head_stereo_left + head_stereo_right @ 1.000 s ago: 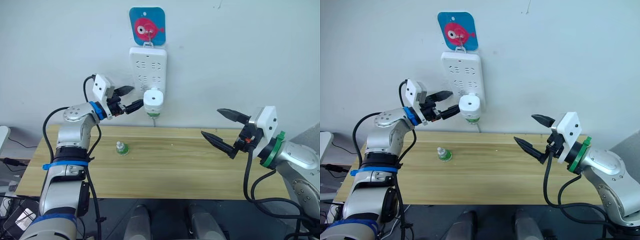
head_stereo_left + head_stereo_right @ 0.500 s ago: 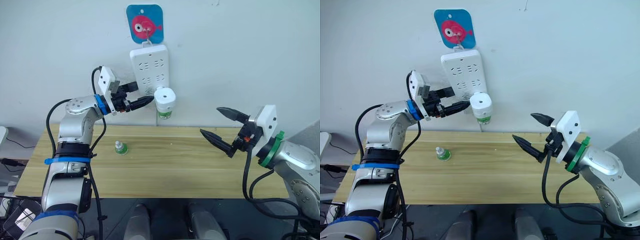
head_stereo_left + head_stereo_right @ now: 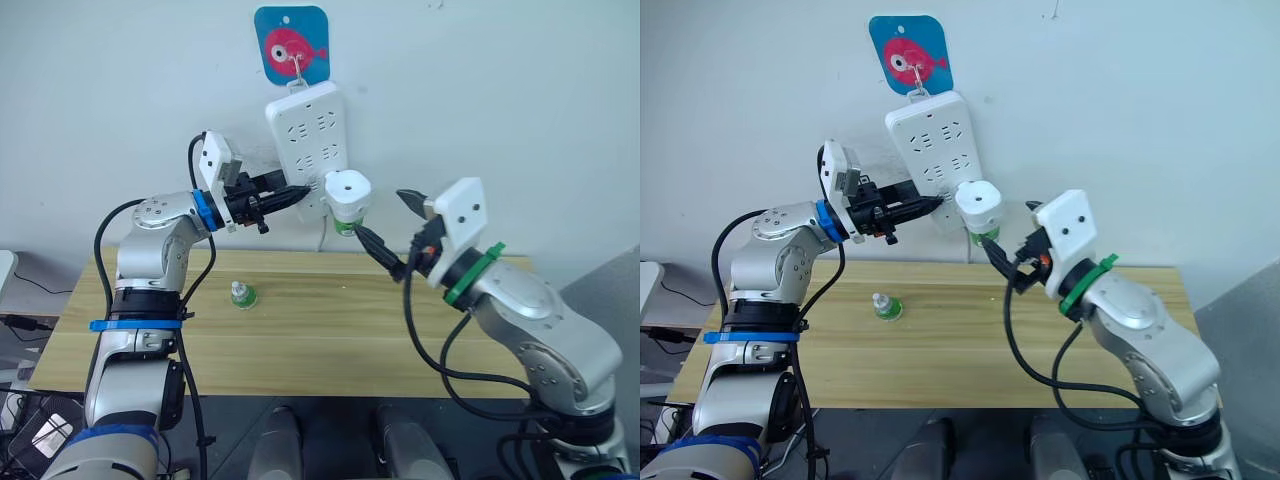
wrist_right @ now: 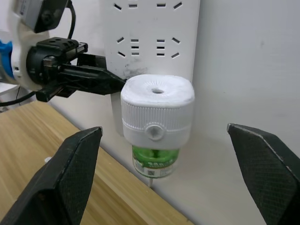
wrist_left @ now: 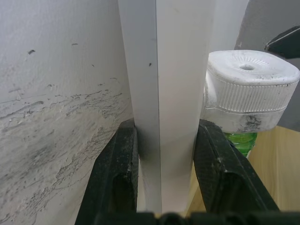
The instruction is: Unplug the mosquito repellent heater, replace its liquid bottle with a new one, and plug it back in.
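Observation:
The mosquito repellent heater [image 3: 347,189] is white and rounded, plugged into the lower right socket of the hanging power strip [image 3: 305,125]. Its green liquid bottle [image 4: 153,161] hangs beneath it. A new bottle [image 3: 240,295] stands on the wooden table, left of the middle. My left gripper [image 3: 299,196] is shut on the strip's lower left edge, one finger [image 5: 122,154] on each face. Just right of the heater my right gripper [image 3: 385,218] is open, and the heater sits just ahead of its spread fingers [image 4: 77,154] without touching them.
The strip hangs slightly tilted from a hook on a blue plaque with a red fish [image 3: 292,45] on the white wall. The wooden table [image 3: 320,340] runs along the wall below. A cord drops from the strip behind the table.
My left gripper has closed onto the strip's edge, and the strip's lower end has swung right. My right arm has risen and moved left, up to the heater.

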Robot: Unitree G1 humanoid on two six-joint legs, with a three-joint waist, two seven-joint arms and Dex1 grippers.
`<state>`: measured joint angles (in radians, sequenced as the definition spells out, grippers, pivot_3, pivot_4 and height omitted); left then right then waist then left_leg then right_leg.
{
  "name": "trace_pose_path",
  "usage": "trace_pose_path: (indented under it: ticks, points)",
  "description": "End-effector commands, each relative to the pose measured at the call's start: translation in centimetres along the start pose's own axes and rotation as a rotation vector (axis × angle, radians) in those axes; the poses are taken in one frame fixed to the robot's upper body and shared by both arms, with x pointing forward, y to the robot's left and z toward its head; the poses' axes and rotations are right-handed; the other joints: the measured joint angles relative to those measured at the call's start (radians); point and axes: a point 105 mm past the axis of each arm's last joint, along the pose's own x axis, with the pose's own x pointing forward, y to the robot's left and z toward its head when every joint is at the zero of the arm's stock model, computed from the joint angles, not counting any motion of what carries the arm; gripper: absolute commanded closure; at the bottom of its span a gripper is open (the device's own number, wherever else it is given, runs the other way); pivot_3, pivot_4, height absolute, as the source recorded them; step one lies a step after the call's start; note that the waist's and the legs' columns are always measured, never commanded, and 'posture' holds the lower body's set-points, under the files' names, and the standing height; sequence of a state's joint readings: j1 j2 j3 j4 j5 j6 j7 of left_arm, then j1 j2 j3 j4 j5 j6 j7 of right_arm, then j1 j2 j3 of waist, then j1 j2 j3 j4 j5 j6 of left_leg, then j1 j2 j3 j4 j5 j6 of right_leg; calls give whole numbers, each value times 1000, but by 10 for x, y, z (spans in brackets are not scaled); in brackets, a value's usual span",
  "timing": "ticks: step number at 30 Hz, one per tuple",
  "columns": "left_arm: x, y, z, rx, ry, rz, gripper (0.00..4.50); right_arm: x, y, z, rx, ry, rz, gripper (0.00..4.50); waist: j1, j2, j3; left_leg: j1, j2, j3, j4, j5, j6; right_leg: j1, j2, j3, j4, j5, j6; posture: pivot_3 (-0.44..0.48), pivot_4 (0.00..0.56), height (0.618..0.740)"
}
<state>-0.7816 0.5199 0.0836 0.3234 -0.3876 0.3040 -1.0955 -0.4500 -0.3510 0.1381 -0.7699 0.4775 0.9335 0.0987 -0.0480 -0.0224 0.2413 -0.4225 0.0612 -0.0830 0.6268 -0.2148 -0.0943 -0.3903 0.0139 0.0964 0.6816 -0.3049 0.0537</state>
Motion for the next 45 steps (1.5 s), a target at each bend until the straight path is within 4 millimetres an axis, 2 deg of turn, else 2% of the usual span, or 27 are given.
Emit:
trace_pose_path:
  ticks: [1,15,19,20,23,30,34,39,42,45]
  points:
    - [10,-13,10,41,-22,-66,3193,6,6,10,-15,-38,-35,0,0,0,0,0,0,0,0,0,0,0,0,0,0,0,0,-98,234,735]
    - [11,-17,11,46,-24,-70,3193,56,6,15,5,-58,-133,0,-1,0,0,-3,0,-1,0,0,0,-2,0,-2,0,0,0,-80,227,735]
    - [11,-17,12,46,-25,-67,3193,60,5,17,12,-62,-144,1347,-1,0,0,-4,0,-2,0,0,0,-4,-1,-2,1,0,0,-77,227,735]
    - [12,-17,11,47,-23,-63,3193,60,5,17,9,-59,-146,1534,-1,0,0,-4,0,-2,0,0,0,-4,-1,-2,1,0,0,-77,228,735]
    - [11,-15,7,57,-5,-39,3193,54,6,20,13,-53,-145,1513,-1,0,0,-5,0,-2,0,0,0,-5,-1,-2,1,0,0,-78,230,735]
    - [9,-6,-6,82,51,27,3193,23,16,25,-12,-21,-90,1513,4,0,0,-8,-1,-3,0,0,0,-6,-2,-4,-1,0,0,-98,236,735]
    - [7,-3,-11,87,63,59,3194,16,18,26,-13,-8,-81,1513,-2,0,0,-10,-1,-2,1,0,0,-10,-2,-3,3,0,-1,-111,233,735]
    - [0,-13,-15,76,39,51,3194,10,6,23,28,-18,-120,1513,-14,0,0,-8,-1,-1,3,2,-2,-11,-1,-1,11,0,-1,-117,232,735]
    - [-13,-22,-26,144,72,64,2205,3,-13,17,91,-26,-184,1513,-27,2,-1,-8,-1,0,3,2,-2,-13,-1,0,13,0,-1,-117,233,735]
    - [-26,-40,-33,179,68,61,1282,-6,-27,14,156,-48,-228,1513,-38,2,0,-9,-1,1,2,2,-2,-16,-1,1,14,0,-2,-113,236,735]
